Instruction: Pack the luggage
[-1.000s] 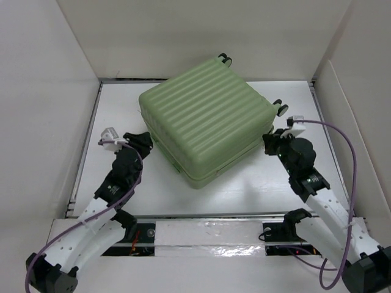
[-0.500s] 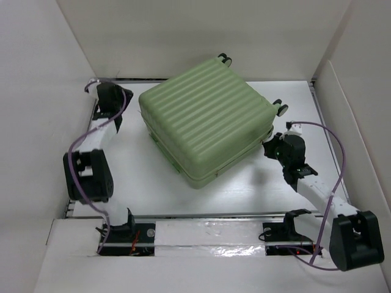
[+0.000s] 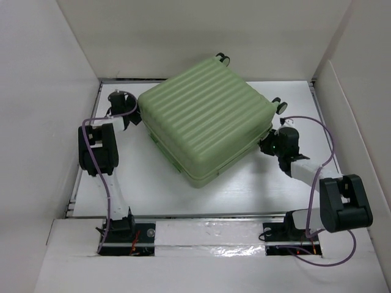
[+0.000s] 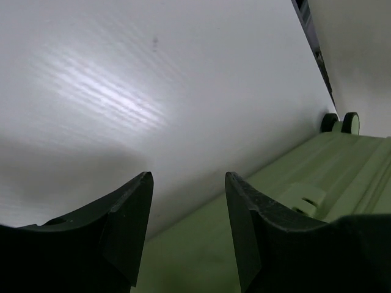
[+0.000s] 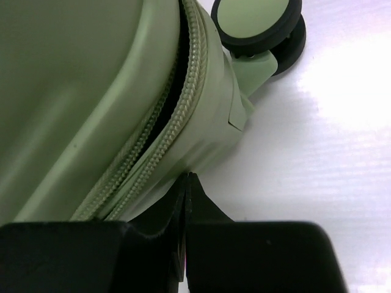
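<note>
The luggage lay shut and flat on the table, ribbed shell up. It sat at the middle toward the back, turned so that one corner pointed at us. Nothing to pack was visible beside it, and we could not tell what was inside. We judged that we were turning the case on the table by pushing its sides.

On the near right side, our right gripper had its fingers pressed together with nothing visible between them. The tips were touching the lower shell just under the zipper. A dark slit ran between the rows of teeth along part of that stretch, so the zipper looked not fully meshed there. No pull tab was in view. The next move, as we saw it, called for pushing the case round to straighten it without sliding off the smooth shell. A black-and-green wheel stood just beyond the fingertips.

Farther back on the left, our left gripper was about half open and held nothing. It was low over the table, just beside the far-left corner of the shell, and contact was unclear. To steady the case it would need to close in against that side. Past it, a wheel pair showed at the rear edge.
</note>
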`<state>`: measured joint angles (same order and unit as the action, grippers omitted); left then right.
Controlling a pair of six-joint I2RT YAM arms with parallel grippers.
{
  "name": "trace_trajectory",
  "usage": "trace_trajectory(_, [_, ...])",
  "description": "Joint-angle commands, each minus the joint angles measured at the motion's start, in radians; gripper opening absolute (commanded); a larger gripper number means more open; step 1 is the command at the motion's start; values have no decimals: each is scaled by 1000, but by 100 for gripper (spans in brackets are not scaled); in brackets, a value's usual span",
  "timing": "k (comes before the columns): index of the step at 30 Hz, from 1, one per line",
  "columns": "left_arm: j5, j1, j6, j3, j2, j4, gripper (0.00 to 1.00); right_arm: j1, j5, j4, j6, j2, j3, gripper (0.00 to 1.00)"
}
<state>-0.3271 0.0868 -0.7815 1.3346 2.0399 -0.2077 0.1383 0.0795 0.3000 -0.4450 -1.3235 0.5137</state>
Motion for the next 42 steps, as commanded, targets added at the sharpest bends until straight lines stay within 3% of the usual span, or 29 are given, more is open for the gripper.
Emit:
trace_trajectory(1, [-17,5,-77,-159,-142,-209,47,12,160,218,14,-81,166,0])
trace_trajectory(5, [42,-4,-140,-375,-237,-280,45,21,268,219,34,-276,345,0])
trace_trajectory(11, [149,-38,-163,-619,-429,-358,44,30,344,157,38,-391,563,0])
trace_trajectory(15, [217,-24,-170,-721,-564,-349,47,30,381,-32,116,-488,744,3])
trace_trajectory(19, [294,27,-185,-730,-763,-253,58,12,411,-70,131,-464,758,21])
trace_trajectory(20, [316,27,-196,-709,-805,-230,63,12,414,-67,127,-447,740,34])
trace_trajectory(21, [350,27,-205,-698,-842,-213,71,-15,416,-56,126,-425,693,39])
trace_trajectory(23, [407,27,-220,-660,-954,-174,75,-35,405,-50,124,-349,634,52])
trace_trajectory(25, [445,27,-219,-625,-1054,-136,74,-68,385,-19,112,-289,519,58])
trace_trajectory(26, [444,27,-207,-599,-1087,-133,72,-77,382,-4,103,-225,475,59])
trace_trajectory(28, [422,1,-182,-585,-1168,-136,50,-92,387,69,71,-160,323,56])
trace_trajectory(29, [415,-25,-141,-583,-1193,-136,34,-92,391,102,63,-123,266,30])
trace_trajectory(30, [401,-71,-122,-586,-1214,-127,12,-101,413,182,57,-47,206,18])
trace_trajectory(31, [335,-90,-110,-598,-1247,-125,3,-101,427,226,45,-8,144,8])
trace_trajectory(32, [268,-111,-95,-658,-1279,-137,0,-101,462,301,46,65,26,0])
trace_trajectory(34, [150,-131,-79,-741,-1309,-162,0,-89,480,349,57,130,-78,0])
trace_trajectory(40, [73,-174,27,-955,-1492,-30,0,-14,486,312,149,303,-309,0])
trace_trajectory(42, [59,-174,60,-1008,-1563,11,0,12,508,347,173,306,-330,17])
